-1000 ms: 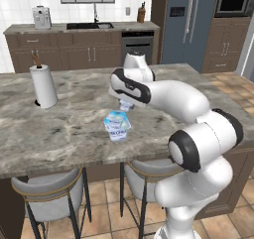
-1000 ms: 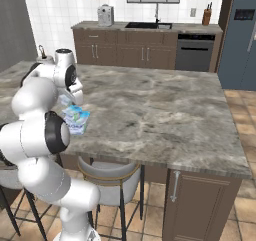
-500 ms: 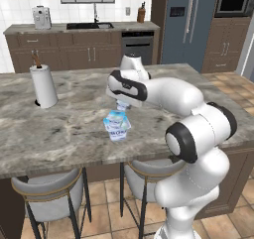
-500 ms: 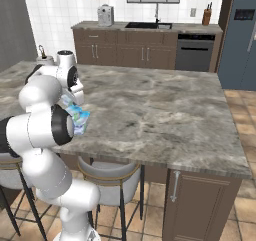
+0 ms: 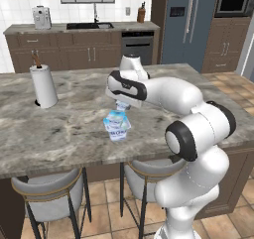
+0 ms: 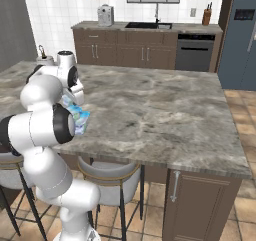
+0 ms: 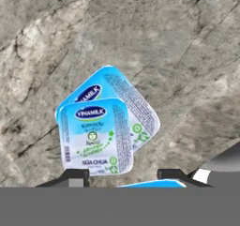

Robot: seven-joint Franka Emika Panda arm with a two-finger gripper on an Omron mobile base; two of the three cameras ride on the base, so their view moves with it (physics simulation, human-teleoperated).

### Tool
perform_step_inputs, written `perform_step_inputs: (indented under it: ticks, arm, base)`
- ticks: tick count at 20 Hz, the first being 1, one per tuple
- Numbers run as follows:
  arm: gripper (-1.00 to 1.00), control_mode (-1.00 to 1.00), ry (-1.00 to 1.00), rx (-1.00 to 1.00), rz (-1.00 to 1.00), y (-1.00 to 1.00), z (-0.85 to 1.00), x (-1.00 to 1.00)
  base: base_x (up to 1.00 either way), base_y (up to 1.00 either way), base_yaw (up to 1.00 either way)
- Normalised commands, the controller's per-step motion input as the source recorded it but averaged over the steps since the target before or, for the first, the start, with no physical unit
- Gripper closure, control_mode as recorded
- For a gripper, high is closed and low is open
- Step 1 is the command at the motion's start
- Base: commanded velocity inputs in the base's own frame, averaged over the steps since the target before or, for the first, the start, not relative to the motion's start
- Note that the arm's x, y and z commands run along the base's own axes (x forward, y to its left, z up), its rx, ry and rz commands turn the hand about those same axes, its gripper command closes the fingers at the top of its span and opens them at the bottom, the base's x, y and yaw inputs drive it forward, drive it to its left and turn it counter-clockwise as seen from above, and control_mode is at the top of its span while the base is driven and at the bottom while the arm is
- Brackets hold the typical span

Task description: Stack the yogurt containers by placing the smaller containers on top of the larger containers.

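On the marble island stands the larger yogurt tub (image 5: 118, 132), white with a light-blue lid (image 7: 138, 109). One smaller yogurt cup (image 5: 115, 118) sits on top of it, its lid (image 7: 96, 136) covering the tub's near corner. My gripper (image 5: 122, 105) hangs just above this stack, pointing down. It is shut on a second smaller cup, whose blue lid edge (image 7: 150, 184) shows between the fingertips (image 7: 77, 176). In the right base view my own arm partly hides the gripper (image 6: 70, 101) and the stack (image 6: 80, 119).
A paper towel roll (image 5: 43, 86) stands on the island to the left. Two stools (image 5: 49, 193) (image 5: 144, 172) are tucked under the island's near edge (image 5: 59, 164). The marble stretches bare to the right (image 6: 160, 110).
My arm's elbow has moved a little away from the near side. The gripper with its cup has stayed almost in place over the stack. The stack has not moved.
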Motion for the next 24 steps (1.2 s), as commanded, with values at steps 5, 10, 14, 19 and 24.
perform_step_inputs:
  ticks: [5, 10, 14, 19, 24]
  arm:
    - [1.0, -1.0, 0.0, -0.02, 0.0, 0.0, -0.05, 0.0]
    - [1.0, -1.0, 0.0, -0.04, 0.0, 0.02, -0.04, 0.0]
    - [1.0, -1.0, 0.0, -0.05, 0.0, 0.01, -0.03, 0.0]
    - [1.0, -1.0, 0.0, -0.02, 0.0, 0.0, 0.0, 0.0]
    - [1.0, -1.0, 0.0, 0.0, 0.0, 0.0, -0.02, 0.0]
  base:
    - [0.0, 0.0, 0.0]
    - [0.0, 0.0, 0.0]
    - [0.0, 0.0, 0.0]
    - [0.0, 0.0, 0.0]
    - [0.0, 0.0, 0.0]
